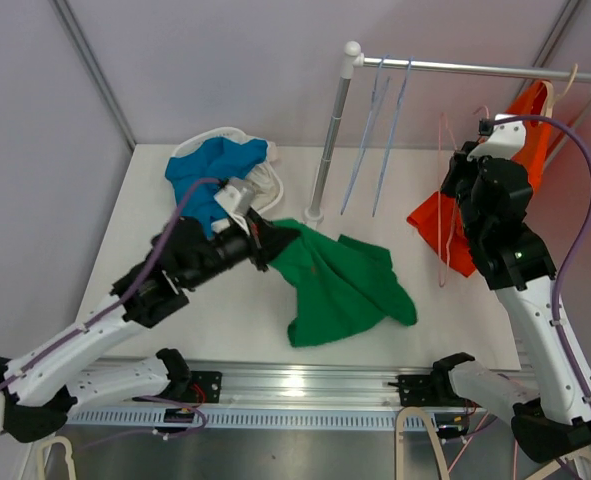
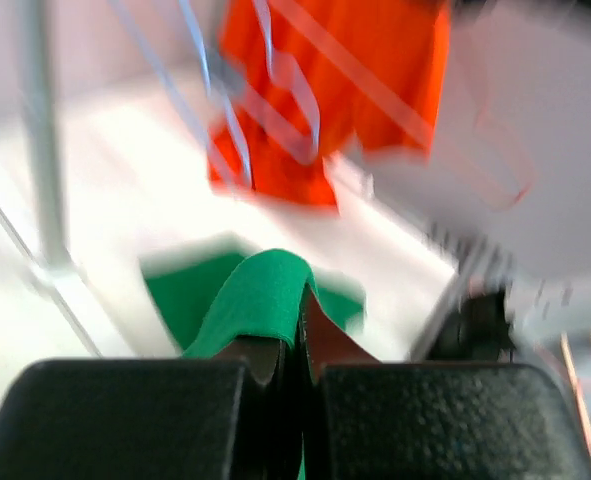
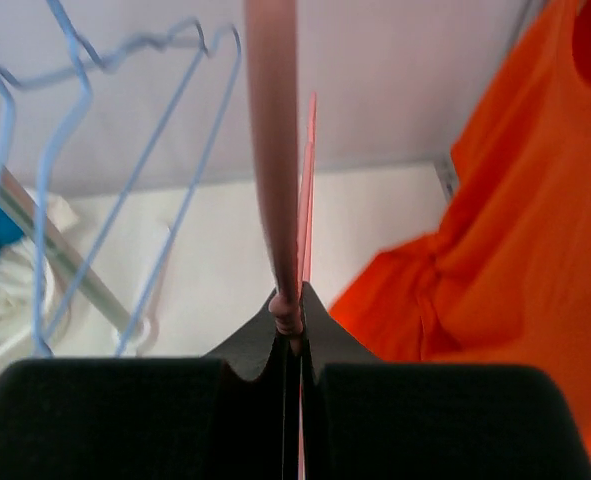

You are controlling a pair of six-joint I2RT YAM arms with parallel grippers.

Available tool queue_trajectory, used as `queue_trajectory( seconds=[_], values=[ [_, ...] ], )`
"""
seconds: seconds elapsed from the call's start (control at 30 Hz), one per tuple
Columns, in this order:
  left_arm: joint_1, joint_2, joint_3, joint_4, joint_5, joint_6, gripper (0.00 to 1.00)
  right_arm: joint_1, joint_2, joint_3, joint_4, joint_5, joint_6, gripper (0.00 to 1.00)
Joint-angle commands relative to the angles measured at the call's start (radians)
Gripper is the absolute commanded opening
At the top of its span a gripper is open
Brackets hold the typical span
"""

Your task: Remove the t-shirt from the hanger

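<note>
A green t-shirt (image 1: pixel 345 285) hangs from my left gripper above the white table, off any hanger. My left gripper (image 1: pixel 265 243) is shut on its back-left edge; in the left wrist view the green fabric (image 2: pixel 260 295) folds into the closed jaws of the left gripper (image 2: pixel 300 350). My right gripper (image 1: pixel 451 170) is raised at the right and shut on a bare pink hanger (image 1: pixel 443 230) that hangs down beside it. In the right wrist view the pink hanger (image 3: pixel 273 150) is pinched between the closed jaws of the right gripper (image 3: pixel 293 335).
An orange t-shirt (image 1: pixel 520 140) hangs from the rack rail (image 1: pixel 475 68) behind my right arm. Two blue hangers (image 1: pixel 375 130) hang on the rail near the rack post (image 1: pixel 330 140). A white basket (image 1: pixel 265 180) with blue cloth (image 1: pixel 210 170) stands at the back left.
</note>
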Motion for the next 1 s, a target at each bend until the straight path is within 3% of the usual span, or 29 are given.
queue_trajectory(
  seconds=[0.0, 0.13, 0.17, 0.27, 0.3, 0.37, 0.43, 0.5, 0.63, 0.77, 0.97],
  values=[
    [0.069, 0.005, 0.235, -0.091, 0.001, 0.094, 0.01, -0.015, 0.016, 0.033, 0.355, -0.042, -0.135, 0.00],
    [0.188, 0.185, 0.525, -0.099, 0.065, 0.151, 0.01, -0.058, 0.099, 0.125, 0.392, -0.099, -0.168, 0.00],
    [0.201, 0.222, 0.651, -0.061, 0.082, 0.160, 0.01, -0.070, 0.124, 0.136, 0.403, -0.115, -0.171, 0.00],
    [0.244, 0.376, 0.793, 0.120, 0.078, 0.237, 0.01, -0.084, 0.187, 0.189, 0.420, -0.137, -0.157, 0.00],
    [0.261, 0.419, 0.819, 0.157, 0.107, 0.256, 0.01, -0.105, 0.207, 0.211, 0.405, -0.158, -0.145, 0.00],
    [0.311, 0.570, 1.010, 0.194, 0.188, 0.286, 0.01, -0.122, 0.248, 0.274, 0.392, -0.188, -0.119, 0.00],
    [0.357, 0.690, 1.225, 0.109, 0.214, 0.344, 0.01, -0.133, 0.306, 0.337, 0.355, -0.198, -0.105, 0.00],
    [0.409, 0.841, 1.442, 0.087, 0.266, 0.294, 0.01, -0.139, 0.357, 0.367, 0.329, -0.205, -0.093, 0.00],
    [0.573, 0.951, 1.470, 0.243, 0.323, 0.122, 0.01, -0.148, 0.400, 0.387, 0.338, -0.218, -0.093, 0.00],
    [0.684, 1.043, 1.453, 0.273, 0.313, -0.013, 0.01, -0.156, 0.443, 0.409, 0.342, -0.235, -0.093, 0.00],
    [0.735, 1.093, 1.329, 0.181, 0.081, 0.059, 0.01, -0.165, 0.540, 0.496, 0.274, -0.278, -0.063, 0.00]
  ],
)
